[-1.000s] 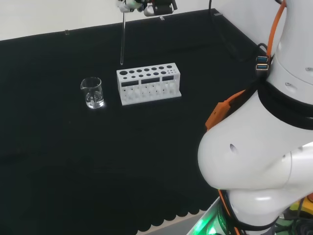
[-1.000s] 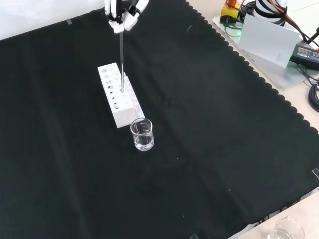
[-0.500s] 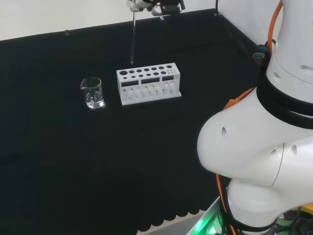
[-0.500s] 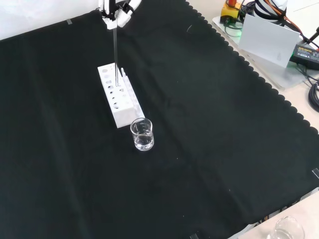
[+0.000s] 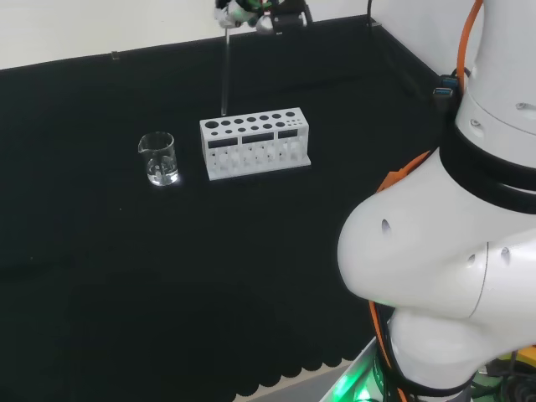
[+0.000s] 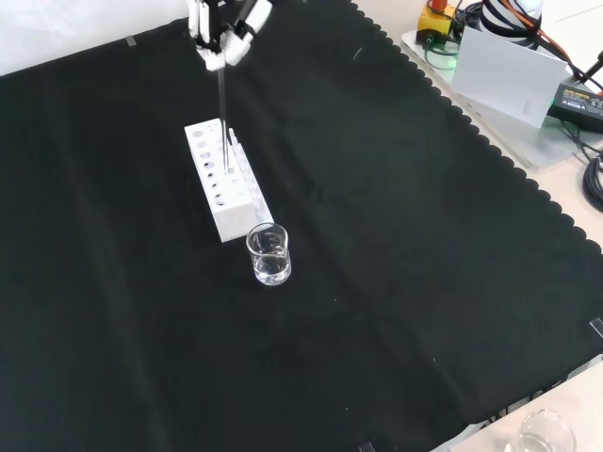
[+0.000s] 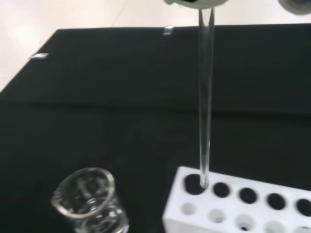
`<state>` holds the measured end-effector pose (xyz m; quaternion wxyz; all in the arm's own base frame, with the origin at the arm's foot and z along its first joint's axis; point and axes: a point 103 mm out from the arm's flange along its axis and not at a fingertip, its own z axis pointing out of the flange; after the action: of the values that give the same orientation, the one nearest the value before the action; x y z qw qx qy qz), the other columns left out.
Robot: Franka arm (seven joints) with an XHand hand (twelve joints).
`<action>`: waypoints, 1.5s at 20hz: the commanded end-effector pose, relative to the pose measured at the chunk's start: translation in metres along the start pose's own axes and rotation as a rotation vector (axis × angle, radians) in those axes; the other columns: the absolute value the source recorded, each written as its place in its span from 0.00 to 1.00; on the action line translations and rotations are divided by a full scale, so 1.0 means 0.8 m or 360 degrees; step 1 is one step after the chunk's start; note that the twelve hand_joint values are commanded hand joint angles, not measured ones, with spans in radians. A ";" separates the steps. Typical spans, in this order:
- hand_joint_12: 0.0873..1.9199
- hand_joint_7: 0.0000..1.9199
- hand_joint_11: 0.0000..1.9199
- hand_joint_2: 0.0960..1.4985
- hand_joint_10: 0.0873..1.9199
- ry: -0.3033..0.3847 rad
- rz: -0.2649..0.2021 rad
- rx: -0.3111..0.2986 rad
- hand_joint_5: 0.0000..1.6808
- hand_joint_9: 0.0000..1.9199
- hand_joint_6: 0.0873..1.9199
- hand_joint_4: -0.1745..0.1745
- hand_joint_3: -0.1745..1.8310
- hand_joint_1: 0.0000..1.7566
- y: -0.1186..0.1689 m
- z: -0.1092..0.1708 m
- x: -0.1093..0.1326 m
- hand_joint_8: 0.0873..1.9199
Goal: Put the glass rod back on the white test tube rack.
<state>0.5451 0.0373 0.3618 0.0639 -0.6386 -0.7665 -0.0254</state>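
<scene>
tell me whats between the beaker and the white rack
Nothing: in the head view bare black cloth separates the beaker from the white rack. In the front view they stand close, apart.

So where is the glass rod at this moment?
The glass rod hangs upright from the hand near the top of the front view, its lower tip over the white test tube rack, at the end nearer the small beaker.
</scene>
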 end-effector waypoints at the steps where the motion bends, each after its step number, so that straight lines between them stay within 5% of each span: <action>1: 0.28 0.68 0.81 0.70 0.21 -0.0013 -0.0037 0.0033 0.83 0.87 0.00 0.00 0.00 0.75 0.007 0.012 0.020 0.36; 30: 0.28 0.68 0.81 0.70 0.20 -0.0004 -0.0045 0.0062 0.83 0.87 0.00 0.00 0.00 0.75 0.001 0.026 0.018 0.36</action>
<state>0.5371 0.0538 0.3455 0.0721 -0.6258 -0.7766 -0.0121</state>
